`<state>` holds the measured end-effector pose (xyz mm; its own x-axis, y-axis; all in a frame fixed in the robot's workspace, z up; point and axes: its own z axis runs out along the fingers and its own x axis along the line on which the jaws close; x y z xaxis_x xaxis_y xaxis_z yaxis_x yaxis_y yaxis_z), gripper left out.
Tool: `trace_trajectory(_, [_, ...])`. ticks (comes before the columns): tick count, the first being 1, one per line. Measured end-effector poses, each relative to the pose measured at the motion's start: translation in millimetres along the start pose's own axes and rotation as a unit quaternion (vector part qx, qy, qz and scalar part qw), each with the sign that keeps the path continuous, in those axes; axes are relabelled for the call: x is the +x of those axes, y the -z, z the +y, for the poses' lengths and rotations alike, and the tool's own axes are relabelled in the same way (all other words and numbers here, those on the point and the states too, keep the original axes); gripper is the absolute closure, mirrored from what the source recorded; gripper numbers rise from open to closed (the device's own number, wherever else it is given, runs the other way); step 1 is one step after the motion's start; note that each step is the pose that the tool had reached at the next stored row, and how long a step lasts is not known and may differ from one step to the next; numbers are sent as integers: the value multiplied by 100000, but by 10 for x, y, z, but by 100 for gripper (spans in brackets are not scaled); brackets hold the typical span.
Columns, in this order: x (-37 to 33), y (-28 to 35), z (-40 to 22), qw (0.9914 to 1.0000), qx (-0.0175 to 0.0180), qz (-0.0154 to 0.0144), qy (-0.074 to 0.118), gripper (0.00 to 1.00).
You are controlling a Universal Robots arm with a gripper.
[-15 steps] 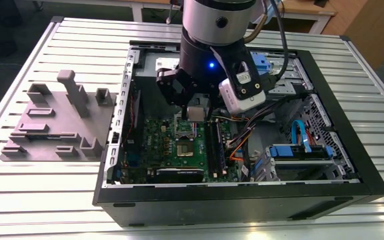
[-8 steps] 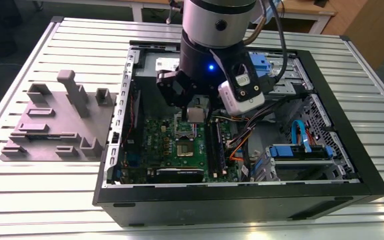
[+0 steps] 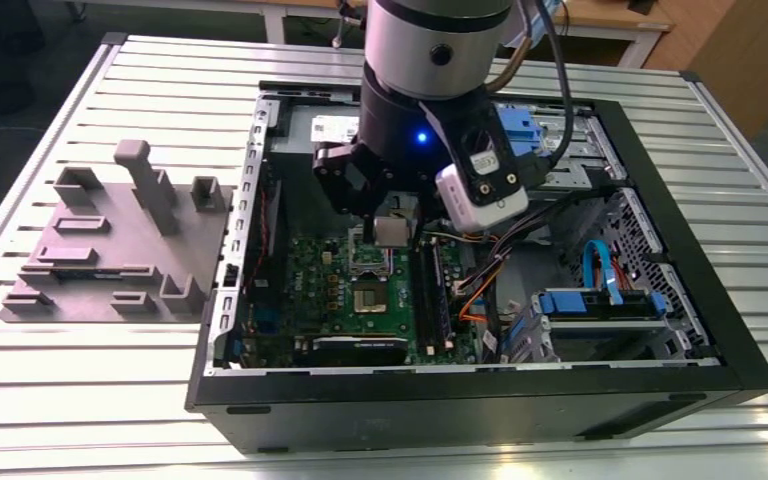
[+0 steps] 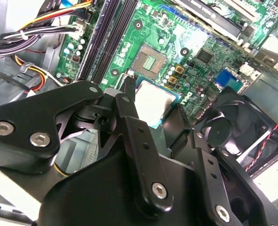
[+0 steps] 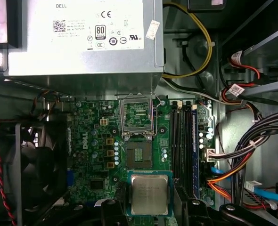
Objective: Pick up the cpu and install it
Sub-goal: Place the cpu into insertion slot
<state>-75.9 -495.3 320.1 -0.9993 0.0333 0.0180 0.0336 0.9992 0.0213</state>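
Over the motherboard (image 3: pixel 315 275): I see my end effector (image 3: pixel 391 235) lowered inside the open computer case (image 3: pixel 491 385), which lies on the slatted worktop (image 3: pixel 91 400)
End effector: narrowed onto two opposite edges of the cpu (image 5: pixel 149 193), gripping it flat with the metal top up
Cpu: held in the fingers (image 4: pixel 127 108), just beside the socket (image 5: pixel 139 154) in the first wrist view; I cannot tell its height above the board
Socket: bare, its bracket (image 5: pixel 138 115) swung up toward the grey power supply (image 5: pixel 82 37)
Neighbours: fan (image 5: pixel 30 169) on one side of the socket, memory slots (image 5: pixel 183 141) on the other
Worktop: grey fixture block (image 3: pixel 117 250) at the exterior view's left, beside the case
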Motion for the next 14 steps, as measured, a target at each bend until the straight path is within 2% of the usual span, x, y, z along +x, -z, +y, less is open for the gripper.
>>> trace_trajectory(14, [-1,-46,-1,100000,-4,-3,-1,53])
